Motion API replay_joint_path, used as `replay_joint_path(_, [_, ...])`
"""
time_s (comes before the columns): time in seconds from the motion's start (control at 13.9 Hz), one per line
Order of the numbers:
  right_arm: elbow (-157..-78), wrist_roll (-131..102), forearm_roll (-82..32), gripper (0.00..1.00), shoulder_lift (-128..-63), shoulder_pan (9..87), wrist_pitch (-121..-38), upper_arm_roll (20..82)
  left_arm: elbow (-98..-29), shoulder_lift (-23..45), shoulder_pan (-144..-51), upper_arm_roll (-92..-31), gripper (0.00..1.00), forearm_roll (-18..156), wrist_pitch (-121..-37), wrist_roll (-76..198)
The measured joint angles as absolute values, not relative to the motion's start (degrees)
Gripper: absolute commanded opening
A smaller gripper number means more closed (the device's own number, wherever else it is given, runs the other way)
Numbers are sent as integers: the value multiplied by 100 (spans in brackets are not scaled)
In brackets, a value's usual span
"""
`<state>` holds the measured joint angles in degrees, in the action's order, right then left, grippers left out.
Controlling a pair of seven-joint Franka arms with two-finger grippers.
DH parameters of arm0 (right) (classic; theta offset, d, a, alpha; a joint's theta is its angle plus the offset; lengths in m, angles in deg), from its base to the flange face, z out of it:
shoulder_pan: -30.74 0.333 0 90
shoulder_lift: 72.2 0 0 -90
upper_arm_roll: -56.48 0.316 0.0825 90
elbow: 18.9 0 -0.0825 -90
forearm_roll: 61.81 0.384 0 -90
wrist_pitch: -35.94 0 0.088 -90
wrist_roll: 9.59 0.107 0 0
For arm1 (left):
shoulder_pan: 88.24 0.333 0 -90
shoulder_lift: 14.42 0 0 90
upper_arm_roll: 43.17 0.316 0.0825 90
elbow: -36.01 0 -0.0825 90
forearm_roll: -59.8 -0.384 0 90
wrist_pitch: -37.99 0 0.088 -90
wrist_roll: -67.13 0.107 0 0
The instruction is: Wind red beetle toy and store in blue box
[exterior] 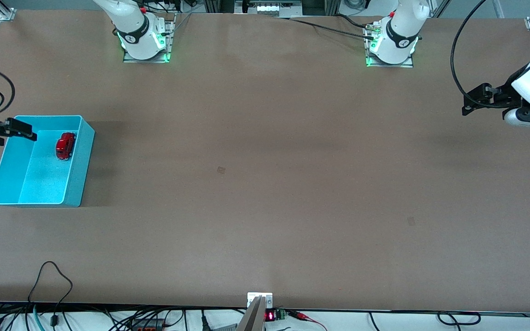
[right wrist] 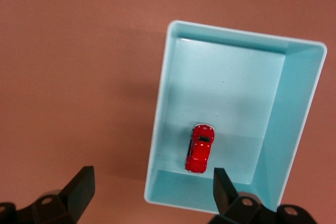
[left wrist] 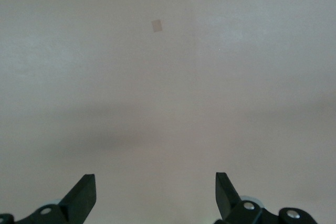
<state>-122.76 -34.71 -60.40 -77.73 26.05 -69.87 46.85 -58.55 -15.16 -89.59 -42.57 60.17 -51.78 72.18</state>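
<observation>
The red beetle toy (exterior: 65,145) lies inside the blue box (exterior: 82,158), close to the wall nearest the robots' bases. The box stands at the right arm's end of the table. My right gripper (exterior: 20,130) hangs open and empty over the box's corner by the table's end. In the right wrist view the toy (right wrist: 200,148) rests on the cyan floor of the box (right wrist: 294,108), and my right gripper (right wrist: 152,179) is above it with its jaws wide apart. My left gripper (exterior: 474,99) waits open and empty over bare table at the left arm's end; in its own view (left wrist: 156,182) nothing is between its jaws.
Two small tape patches (exterior: 221,169) (exterior: 411,221) mark the brown table; one shows in the left wrist view (left wrist: 156,25). The arm bases (exterior: 145,41) (exterior: 391,46) stand along the table's robot edge. Cables (exterior: 51,285) lie at the edge nearest the front camera.
</observation>
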Motion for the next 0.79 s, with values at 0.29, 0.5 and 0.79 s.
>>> replay_joint_path(0.29, [-11769,-2454,-6166,100,-7308,2520,-5665,5487,-5856,-1516,-8958,-4255,100,6017,-5178,7218])
replay_joint_path(0.5, [-11283,-1759,-6172,100,-7084,2519,-4859,5904,-5855,-1516,-8957,-4255,100,6017,-5178,7218])
replay_joint_path(0.79, [-11044,-1551,-6172,100,-7061,2518,-4609,6020,-5855,-1516,-8957,-4255,100,6017,-5177,7218])
